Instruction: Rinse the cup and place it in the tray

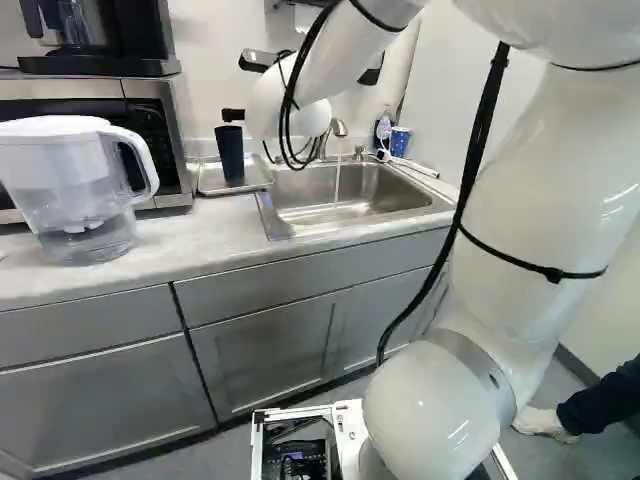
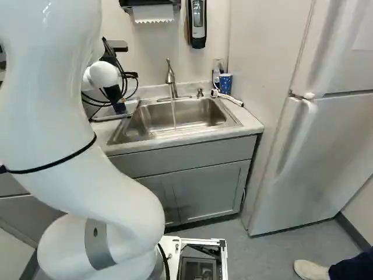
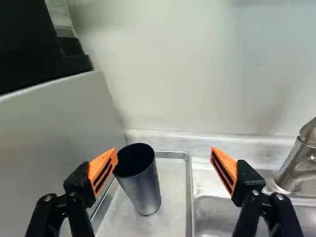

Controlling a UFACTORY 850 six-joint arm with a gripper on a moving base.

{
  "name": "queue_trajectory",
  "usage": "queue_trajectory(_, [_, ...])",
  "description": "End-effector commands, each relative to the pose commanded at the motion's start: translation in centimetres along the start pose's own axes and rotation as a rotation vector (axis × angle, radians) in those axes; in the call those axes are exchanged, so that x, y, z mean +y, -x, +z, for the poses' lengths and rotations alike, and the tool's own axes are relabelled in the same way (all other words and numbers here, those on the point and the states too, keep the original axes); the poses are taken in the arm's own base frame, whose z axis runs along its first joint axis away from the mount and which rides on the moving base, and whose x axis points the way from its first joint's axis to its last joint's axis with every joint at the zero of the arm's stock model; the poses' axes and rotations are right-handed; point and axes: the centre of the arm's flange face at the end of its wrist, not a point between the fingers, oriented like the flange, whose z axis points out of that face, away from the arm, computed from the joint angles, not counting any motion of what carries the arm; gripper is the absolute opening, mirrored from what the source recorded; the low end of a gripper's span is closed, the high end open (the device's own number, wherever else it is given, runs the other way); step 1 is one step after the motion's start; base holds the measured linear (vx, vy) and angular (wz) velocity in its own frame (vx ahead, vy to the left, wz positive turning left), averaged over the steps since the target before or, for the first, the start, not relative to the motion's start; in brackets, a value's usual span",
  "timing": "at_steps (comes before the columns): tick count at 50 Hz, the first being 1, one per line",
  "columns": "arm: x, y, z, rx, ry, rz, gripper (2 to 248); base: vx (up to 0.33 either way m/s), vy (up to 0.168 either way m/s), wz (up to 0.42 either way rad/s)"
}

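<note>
In the left base view my gripper (image 1: 232, 116) shows only as a black part just above the cup (image 1: 231, 153); the white wrist hides the rest. The wrist view shows the gripper (image 3: 164, 165) open, orange pads wide apart. The dark grey cup (image 3: 140, 180) stands mouth up on the metal tray (image 3: 173, 190), close beside one finger and ungripped. Its rim nearly meets that pad in this view; contact cannot be told. The other finger is over toward the sink side.
Water runs from the faucet (image 2: 170, 79) into the sink (image 2: 145, 119). A microwave (image 1: 150, 125) flanks the tray; a water pitcher (image 1: 75, 185) stands nearer. Beyond the sink are a blue patterned cup (image 2: 225, 84) and a white hose-like item. A person's foot shows on the floor.
</note>
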Motion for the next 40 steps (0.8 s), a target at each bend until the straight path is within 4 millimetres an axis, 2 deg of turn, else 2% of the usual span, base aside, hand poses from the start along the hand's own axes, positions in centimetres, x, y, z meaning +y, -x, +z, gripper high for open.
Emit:
queue_trajectory(19, [2.6,-1.9,-1.6,0.021,0.053,0.006,247,0.000,0.000,0.000])
queue_trajectory(40, [5.9,-4.2,-2.0,0.044,0.119,0.013,247,0.000,0.000,0.000])
